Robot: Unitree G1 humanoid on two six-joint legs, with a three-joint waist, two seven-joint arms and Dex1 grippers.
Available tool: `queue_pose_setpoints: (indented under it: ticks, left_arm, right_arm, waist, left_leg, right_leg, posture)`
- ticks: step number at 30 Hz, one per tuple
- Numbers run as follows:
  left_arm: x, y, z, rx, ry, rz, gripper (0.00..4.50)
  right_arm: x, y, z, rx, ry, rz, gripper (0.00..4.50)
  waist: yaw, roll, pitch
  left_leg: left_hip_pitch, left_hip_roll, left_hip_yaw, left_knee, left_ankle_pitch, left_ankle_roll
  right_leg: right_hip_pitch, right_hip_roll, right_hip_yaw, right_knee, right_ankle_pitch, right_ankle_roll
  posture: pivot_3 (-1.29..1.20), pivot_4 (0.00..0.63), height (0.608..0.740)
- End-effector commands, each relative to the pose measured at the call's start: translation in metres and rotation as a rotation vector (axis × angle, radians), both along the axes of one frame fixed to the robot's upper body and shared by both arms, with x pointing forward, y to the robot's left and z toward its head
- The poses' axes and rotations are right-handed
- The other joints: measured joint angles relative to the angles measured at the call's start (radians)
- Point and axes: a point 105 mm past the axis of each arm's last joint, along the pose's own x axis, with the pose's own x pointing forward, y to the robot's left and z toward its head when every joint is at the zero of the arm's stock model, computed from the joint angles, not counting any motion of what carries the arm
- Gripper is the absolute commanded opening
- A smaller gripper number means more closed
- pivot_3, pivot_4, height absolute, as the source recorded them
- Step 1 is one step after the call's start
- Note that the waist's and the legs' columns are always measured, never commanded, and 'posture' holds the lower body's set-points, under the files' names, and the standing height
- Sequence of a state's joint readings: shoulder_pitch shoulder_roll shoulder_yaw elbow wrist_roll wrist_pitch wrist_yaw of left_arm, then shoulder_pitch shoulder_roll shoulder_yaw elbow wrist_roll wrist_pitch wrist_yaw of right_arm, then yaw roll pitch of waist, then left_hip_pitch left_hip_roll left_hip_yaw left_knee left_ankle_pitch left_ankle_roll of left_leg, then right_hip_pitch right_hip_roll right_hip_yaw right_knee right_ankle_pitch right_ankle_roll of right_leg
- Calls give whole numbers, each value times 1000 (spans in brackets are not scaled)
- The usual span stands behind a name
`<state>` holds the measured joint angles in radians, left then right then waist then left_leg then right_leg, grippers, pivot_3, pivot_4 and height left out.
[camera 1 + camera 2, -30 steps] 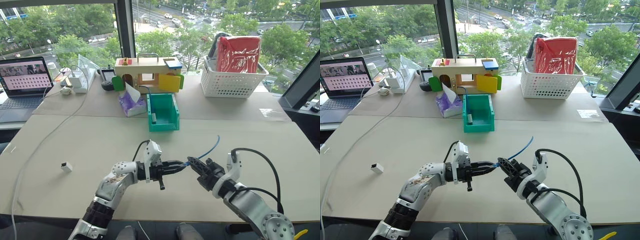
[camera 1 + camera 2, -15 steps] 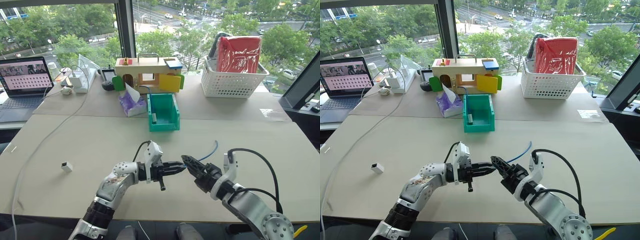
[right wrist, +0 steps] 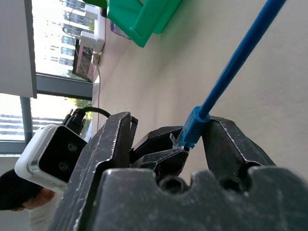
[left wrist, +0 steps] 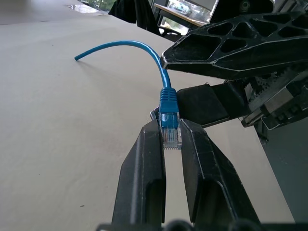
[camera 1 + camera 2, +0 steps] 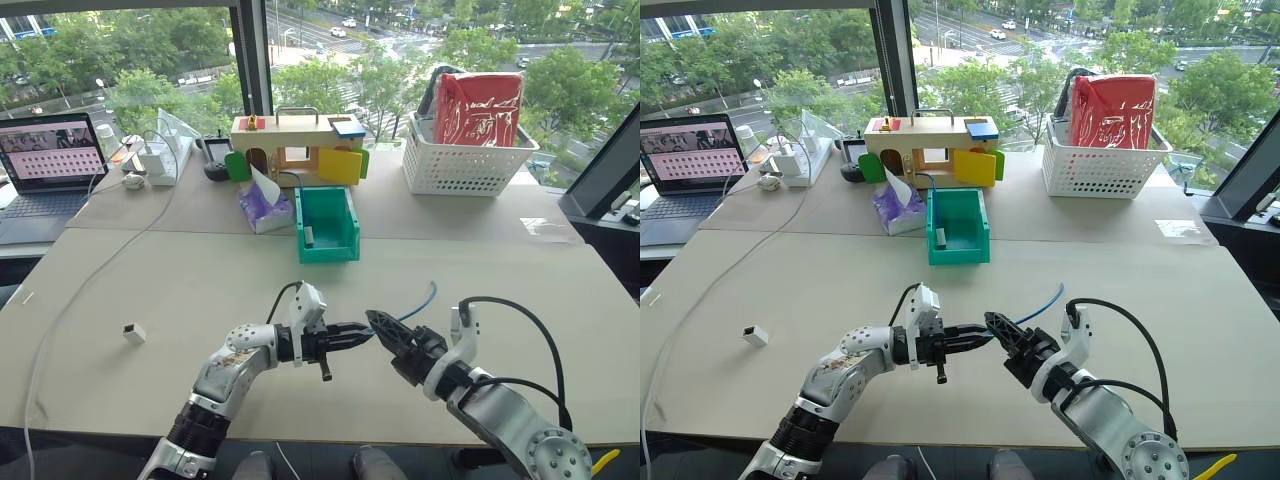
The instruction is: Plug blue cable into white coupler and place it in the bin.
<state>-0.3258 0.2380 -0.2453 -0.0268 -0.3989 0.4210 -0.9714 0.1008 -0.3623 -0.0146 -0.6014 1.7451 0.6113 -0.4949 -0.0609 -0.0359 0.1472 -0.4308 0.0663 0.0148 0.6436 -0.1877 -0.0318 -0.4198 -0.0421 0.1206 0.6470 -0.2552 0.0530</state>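
Left gripper (image 4: 172,139) held the blue cable (image 4: 168,103) by its plug, fingers clenched; right gripper (image 5: 378,324) straddled it, fingers parted. White coupler (image 5: 133,333) lay untouched near the tabletop's left edge: fetching it came next.

left claw (image 5: 358,336) clamped shut, right claw (image 5: 378,325) fingers parted around it

The blue cable (image 4: 168,98) has a clear plug; the bin (image 5: 327,225) is teal-green, the coupler (image 5: 133,333) white.
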Motion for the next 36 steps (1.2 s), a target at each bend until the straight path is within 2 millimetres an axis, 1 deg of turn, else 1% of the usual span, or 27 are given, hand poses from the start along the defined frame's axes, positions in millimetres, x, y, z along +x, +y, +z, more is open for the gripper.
queue_pose_setpoints:
  ticks: [1, 4, 5, 8, 10, 12, 15, 16, 17, 18, 19, 20, 23, 25, 28, 29, 31, 32, 33, 34, 35, 36]
  left_arm:
    - [0, -2, 6, -9, -22, -9, 59]
    - [-1, -2, 6, -7, -23, -7, 59]
    - [-1, -2, 6, -6, -22, -6, 59]
    - [3, 3, 6, 1, -35, 26, 59]
    - [1, 8, 5, 6, -29, 15, 1079]
    - [-6, 16, 4, 8, -8, -20, 1787]
    - [-5, 34, 2, 24, -12, 22, 2920]
    - [-5, 41, 2, 30, -17, 39, 3265]
    - [-5, 48, 2, 35, -20, 52, 3516]
    - [-3, 56, 7, 32, -38, 70, 3977]
    - [-2, 61, 12, 25, -56, 88, 4243]
    - [-1, 64, 19, 8, -68, 94, 4407]
    - [1, 72, 49, -41, -117, 105, 4407]
    - [1, 79, 61, -25, -132, 106, 4407]
    - [3, 90, 71, 14, -157, 123, 4407]
    - [12, 115, 82, 41, -195, 209, 4407]
    - [22, 153, 103, 83, -266, 355, 4407]
    - [24, 166, 111, 97, -293, 408, 4407]
    - [25, 181, 116, 108, -306, 462, 4407]
    - [22, 207, 119, 153, -329, 543, 4407]
    - [18, 224, 122, 187, -344, 591, 4407]
    - [12, 245, 126, 194, -349, 665, 4407]
  right_arm:
    - [-3, 3, 17, 23, -67, 11, 1135]
    - [-3, 3, 17, 26, -66, 10, 106]
    - [-3, 3, 17, 26, -66, 10, 13]
    - [-2, 2, 17, 29, -68, -1, 13]
    - [-1, 0, 17, 30, -74, -14, 0]
    - [1, -2, 19, 28, -86, -33, 0]
    - [4, -8, 19, 26, -101, -78, 0]
    - [5, -10, 20, 26, -106, -98, 0]
    - [7, -13, 20, 31, -111, -120, 0]
    - [9, -15, 21, 35, -113, -136, 0]
    - [9, -15, 21, 39, -113, -143, 0]
    - [10, -15, 21, 43, -113, -145, 0]
    - [11, -10, 19, 65, -107, -123, 0]
    - [12, -7, 19, 76, -107, -105, 0]
    - [14, -4, 19, 88, -108, -80, 0]
    - [15, 1, 17, 97, -99, -51, 0]
    - [17, 9, 15, 110, -89, -6, 0]
    - [18, 11, 14, 115, -87, 10, 0]
    - [19, 13, 14, 114, -87, 25, 0]
    - [22, 16, 14, 124, -90, 43, 0]
    - [24, 18, 15, 131, -92, 54, 0]
    - [27, 20, 15, 140, -98, 65, 0]
  waist:
    - [0, 0, 0]
    - [0, 0, 0]
    - [0, 0, 0]
    - [1, 0, 0]
    - [0, 0, 0]
    - [-4, 0, 0]
    - [-5, 0, 0]
    - [-4, 0, 0]
    - [-3, 0, 0]
    - [-3, 0, 0]
    - [-2, 0, 0]
    - [-1, 0, 0]
    - [1, 0, 0]
    - [3, 0, 0]
    - [1, 0, 0]
    - [0, 0, 0]
    - [-11, -2, 1]
    - [-13, -2, 1]
    - [-13, -2, 1]
    - [-12, -2, 1]
    - [-12, -2, 1]
    - [-14, -2, 1]
  left_leg:
    - [0, 0, 0, 0, 0, 0]
    - [0, 0, 0, 0, 0, 0]
    - [0, 0, 0, 0, 0, 0]
    - [0, 0, 0, 0, 0, 0]
    - [0, 0, 0, 0, 0, 0]
    - [0, 0, 0, 0, 0, 0]
    - [0, 0, 0, 0, 0, 0]
    - [0, 0, 0, 0, 0, 0]
    - [0, 0, 0, 0, 0, 0]
    - [0, 0, 0, 0, 0, 0]
    - [0, 0, 0, 0, 0, 0]
    - [0, 1, 0, 0, 0, 0]
    - [0, 1, 0, 0, 0, 0]
    - [0, 1, 0, 0, 0, 0]
    - [0, 1, 0, 0, 0, 0]
    - [0, 1, 0, 0, 0, 0]
    - [1, 1, 1, 0, 0, 0]
    - [0, 2, 0, 0, 0, 0]
    - [1, 3, 0, 0, 0, 0]
    - [1, 3, -1, -1, 0, 0]
    - [1, 3, -1, -1, 0, 0]
    - [1, 3, 0, -1, 0, 0]
  right_leg:
    - [0, 0, 0, 0, 0, 0]
    - [0, 0, 0, 0, 0, 0]
    - [0, 0, 0, 0, 0, 0]
    - [0, 0, 0, 0, 0, 0]
    - [0, 0, 0, 0, 0, 0]
    - [0, 0, 0, 0, 0, 0]
    - [0, 0, 0, 0, 0, -1]
    - [0, 0, 0, 0, 0, -1]
    - [0, 0, 0, 0, 0, -1]
    - [0, 0, 0, 0, 0, 0]
    - [0, 0, 0, 0, 0, 0]
    - [0, 0, 0, 0, 0, 0]
    - [0, 0, 0, 0, 0, -1]
    - [0, 0, 0, 0, 0, -1]
    - [0, 0, 0, 0, 0, -1]
    - [0, 0, 0, 0, 0, -1]
    - [-1, 0, 0, 1, 0, -1]
    - [-2, 2, 0, 1, 0, -2]
    - [-2, 3, 0, 1, 0, -3]
    - [-2, 3, 0, 1, 0, -3]
    - [-2, 3, 0, 1, 0, -3]
    - [-2, 3, 0, 1, 0, -3]
  posture:
    - [0, 150, 735]
    - [0, 150, 735]
    - [0, 150, 735]
    - [0, 150, 735]
    - [0, 150, 735]
    - [0, 150, 735]
    - [0, 150, 735]
    - [0, 150, 735]
    - [0, 150, 735]
    - [0, 150, 735]
    - [0, 150, 735]
    - [0, 150, 735]
    - [0, 150, 735]
    - [0, 150, 735]
    - [0, 150, 735]
    - [0, 150, 735]
    - [0, 150, 735]
    - [0, 150, 735]
    - [0, 150, 735]
    - [0, 150, 735]
    - [0, 150, 735]
    - [0, 150, 735]
